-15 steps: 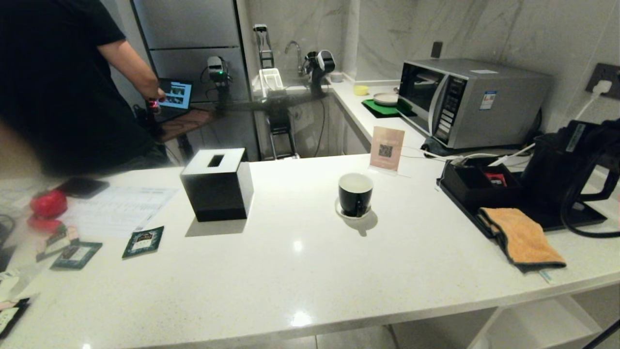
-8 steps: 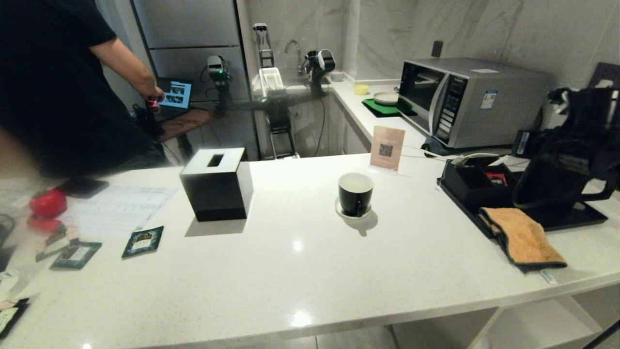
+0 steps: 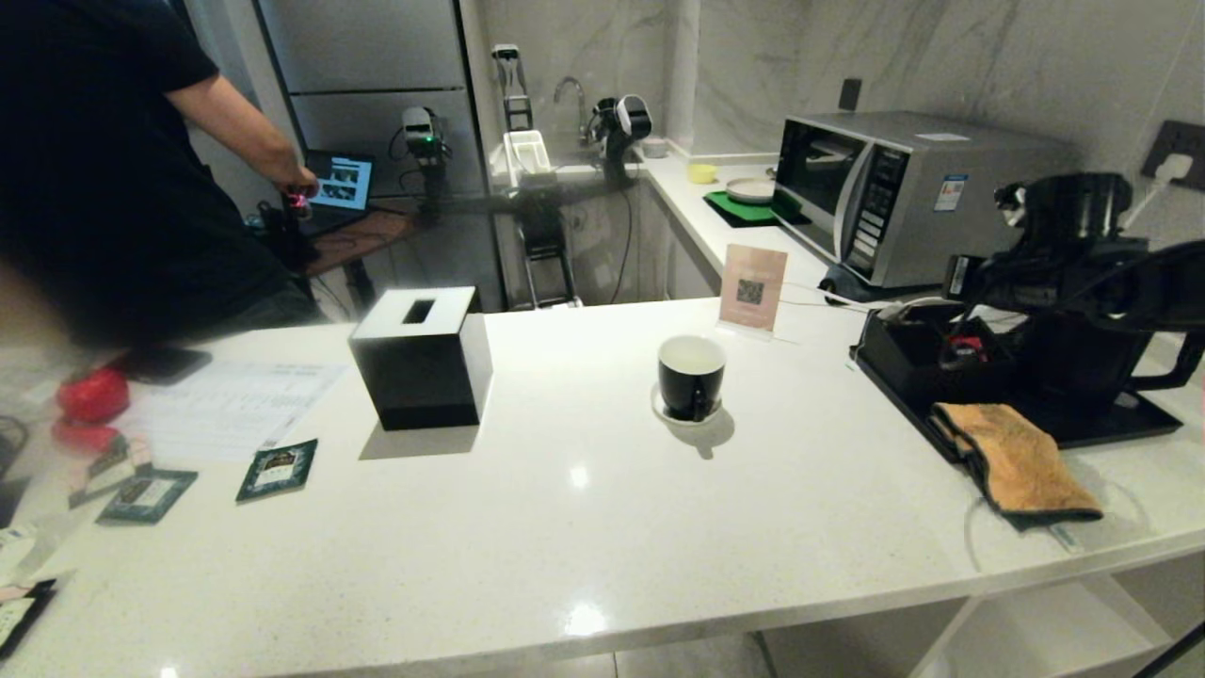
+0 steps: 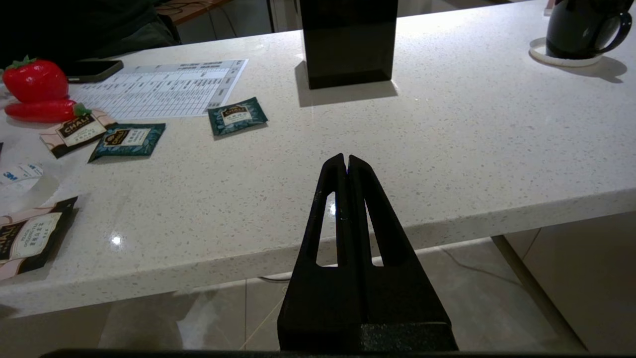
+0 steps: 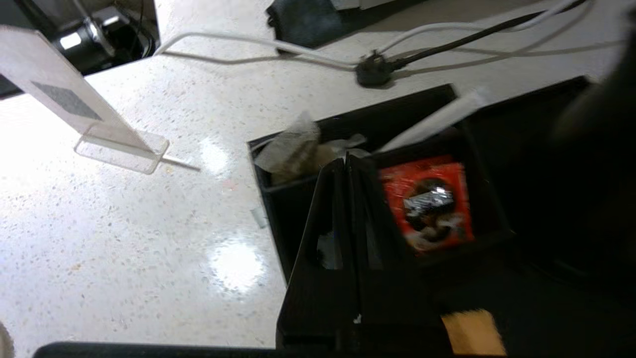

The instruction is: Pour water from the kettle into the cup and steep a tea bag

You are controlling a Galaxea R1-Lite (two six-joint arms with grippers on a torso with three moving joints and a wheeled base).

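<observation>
Right hand reaches forward and down, fingers pressed together — left hand parked low, likewise closed.

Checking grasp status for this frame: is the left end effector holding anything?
No: the left end effector is shut on nothing, short of the counter's edge.

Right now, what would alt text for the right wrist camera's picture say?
The shut right gripper hangs over a black compartment box holding a pale tea bag and a red packet, on a white speckled counter.

"CHALI" reads on the dark green sachets and the beige-and-black sachet, and "3M" on a white strip.
</observation>
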